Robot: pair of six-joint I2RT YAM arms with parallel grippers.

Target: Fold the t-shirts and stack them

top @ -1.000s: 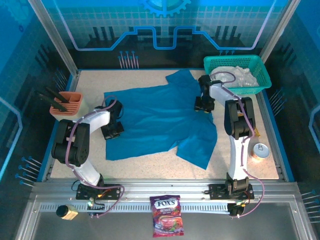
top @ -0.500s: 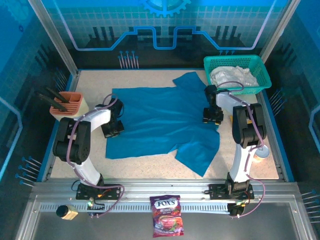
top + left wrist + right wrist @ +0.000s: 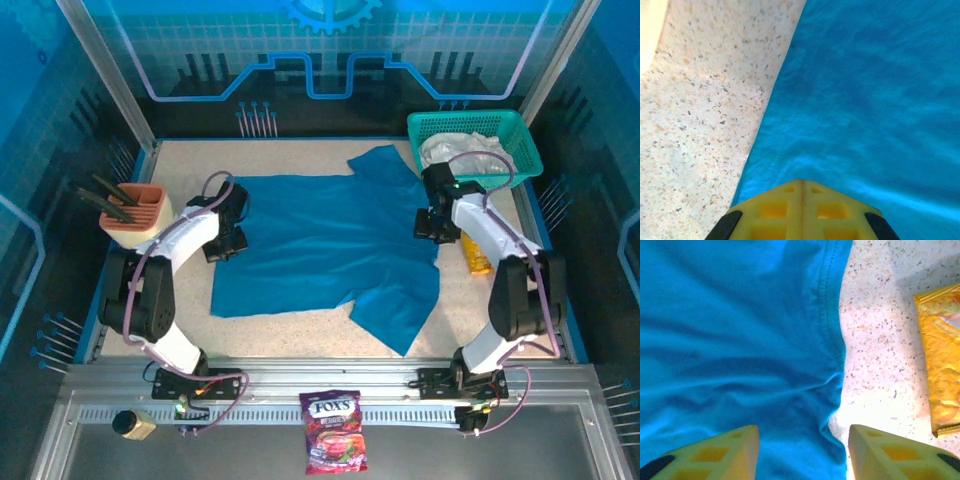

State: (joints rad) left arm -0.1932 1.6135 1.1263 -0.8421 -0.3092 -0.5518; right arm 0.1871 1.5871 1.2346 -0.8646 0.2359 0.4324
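Speckled table [image 3: 300,330], blue-walled enclosure. At centre, teal shirt [image 3: 320,240] is laid flat; white shirt [image 3: 470,150] is heaped in basket [image 3: 465,119]. Claws: left claw [image 3: 802,182] pressed together at the teal shirt's left edge; right claw [image 3: 802,432] spread over its right edge.

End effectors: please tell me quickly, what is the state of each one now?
Left end effector: closed, at the teal-blue t-shirt's edge; whether it pinches cloth cannot be told.
Right end effector: open, holding nothing, over the same shirt.

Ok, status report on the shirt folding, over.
Left gripper shut at left edge of teal t-shirt. Right gripper open at its right edge. Shirt spread, unfolded. Gold packet beside right gripper.
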